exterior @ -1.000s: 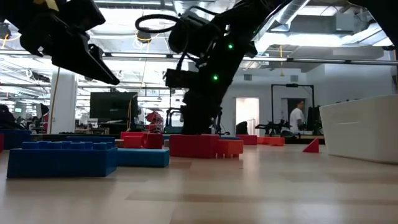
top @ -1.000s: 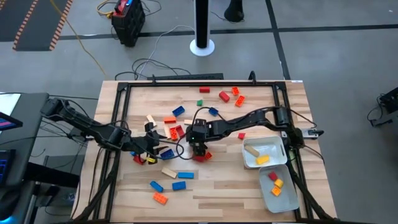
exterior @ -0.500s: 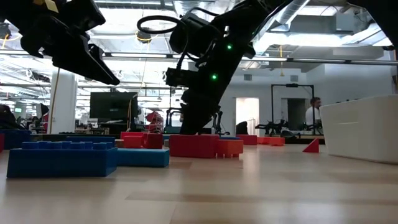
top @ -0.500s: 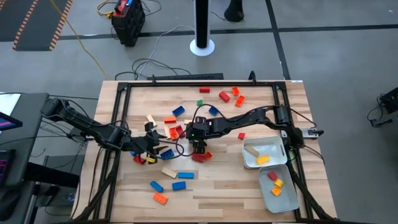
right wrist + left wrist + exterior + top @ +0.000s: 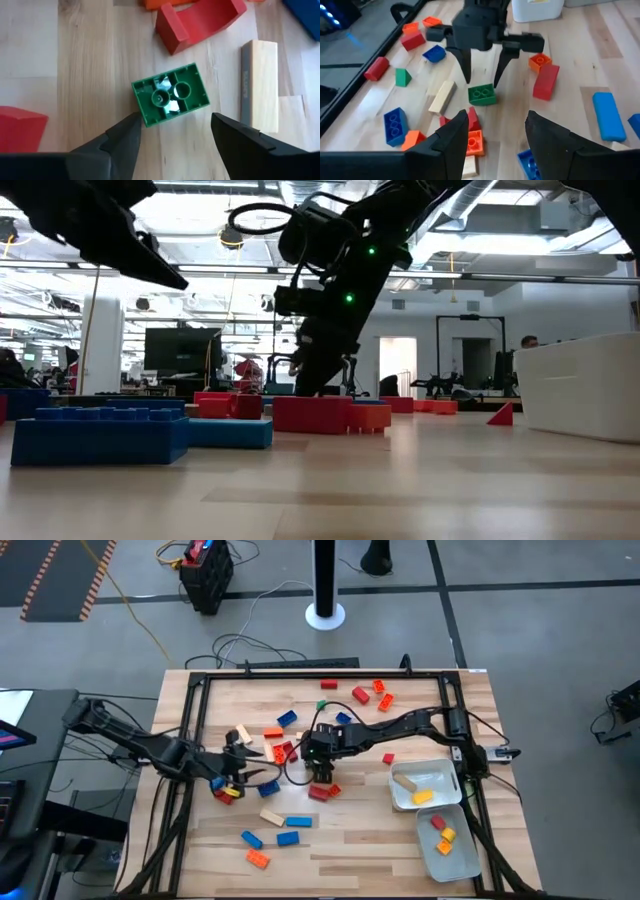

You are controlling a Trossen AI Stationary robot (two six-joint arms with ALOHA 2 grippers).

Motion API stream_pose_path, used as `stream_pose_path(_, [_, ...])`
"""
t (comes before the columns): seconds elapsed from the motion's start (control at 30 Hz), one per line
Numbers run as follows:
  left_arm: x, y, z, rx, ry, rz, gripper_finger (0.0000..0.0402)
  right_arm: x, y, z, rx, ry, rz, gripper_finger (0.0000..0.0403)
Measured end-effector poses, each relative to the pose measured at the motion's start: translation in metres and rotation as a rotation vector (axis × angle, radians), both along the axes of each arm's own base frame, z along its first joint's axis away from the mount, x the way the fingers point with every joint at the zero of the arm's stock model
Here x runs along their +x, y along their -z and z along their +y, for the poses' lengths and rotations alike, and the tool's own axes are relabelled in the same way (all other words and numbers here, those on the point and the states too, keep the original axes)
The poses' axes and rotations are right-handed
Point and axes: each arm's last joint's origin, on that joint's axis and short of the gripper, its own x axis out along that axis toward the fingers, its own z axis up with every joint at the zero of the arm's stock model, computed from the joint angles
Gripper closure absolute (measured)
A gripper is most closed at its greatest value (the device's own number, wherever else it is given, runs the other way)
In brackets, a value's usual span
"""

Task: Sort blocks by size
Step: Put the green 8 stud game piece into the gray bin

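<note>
Bricks lie scattered over the pale wooden desk (image 5: 330, 840) — small plastic toy blocks (image 5: 288, 838) in red, orange, blue, green and tan, most of them in the centre and lower left of the high view, a few near the upper middle.

The right gripper (image 5: 322, 777) sits at the centre of the high view, pointing down. Its fingers (image 5: 120, 140) stand apart, one on either side of a small green two-stud plastic block (image 5: 171, 101) that lies on the desk below them; they are not touching it. A tan oblong wooden-looking block (image 5: 259, 85) lies just beside the green one, and a red curved plastic piece (image 5: 200, 22) lies near it. In the left wrist view the same green block (image 5: 482, 94) sits between the right arm's two dark finger tips, with a red oblong block (image 5: 546, 81) and a small orange block (image 5: 540, 61) close by.

The left gripper (image 5: 243, 778) is left of centre in the high view, above a cluster of red, blue and yellow bricks. Its fingers (image 5: 452, 137) are apart and hold nothing.

Two white rectangular plastic trays (image 5: 400, 798) stand at the lower right of the high view — the upper one holds a tan and a yellow brick, the lower one (image 5: 430, 845) red, orange and yellow pieces.
</note>
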Motion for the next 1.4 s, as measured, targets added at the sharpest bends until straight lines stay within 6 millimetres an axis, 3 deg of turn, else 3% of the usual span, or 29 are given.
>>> stream_pose_path(0.23, [-0.016, -0.005, 0.006, -0.036, -0.019, -0.006, 0.0213, -0.004, -0.009, 0.0, 0.052, 0.022, 0.0, 0.0161])
stream_pose_path(0.4, [-0.017, -0.009, 0.007, -0.048, -0.034, -0.044, 0.0213, 0.002, -0.027, 0.006, 0.168, 0.221, -0.13, 0.0155])
stream_pose_path(0.53, [-0.017, -0.008, 0.007, -0.062, -0.048, -0.046, 0.0213, 0.009, -0.02, 0.032, 0.007, 0.275, -0.137, 0.0154])
stream_pose_path(0.63, [-0.017, -0.008, 0.007, -0.072, -0.052, -0.05, 0.0213, 0.012, -0.018, 0.043, -0.013, 0.352, -0.143, 0.0153])
stream_pose_path(0.77, [-0.017, -0.008, 0.007, -0.079, -0.056, -0.052, 0.0213, 0.013, -0.022, 0.037, 0.039, 0.479, -0.194, 0.0153])
stream_pose_path(0.93, [-0.017, -0.008, 0.007, -0.08, -0.056, -0.054, 0.0213, 0.016, -0.012, 0.031, 0.038, 0.566, -0.213, 0.0153])
stream_pose_path(1.13, [-0.017, -0.008, 0.007, -0.079, -0.055, -0.049, 0.0213, 0.02, 0.017, 0.033, 0.041, 0.592, -0.165, 0.0153])
stream_pose_path(1.4, [-0.017, -0.008, 0.007, -0.074, -0.053, -0.044, 0.0213, 0.019, 0.019, 0.032, 0.011, 0.547, -0.136, 0.0154])
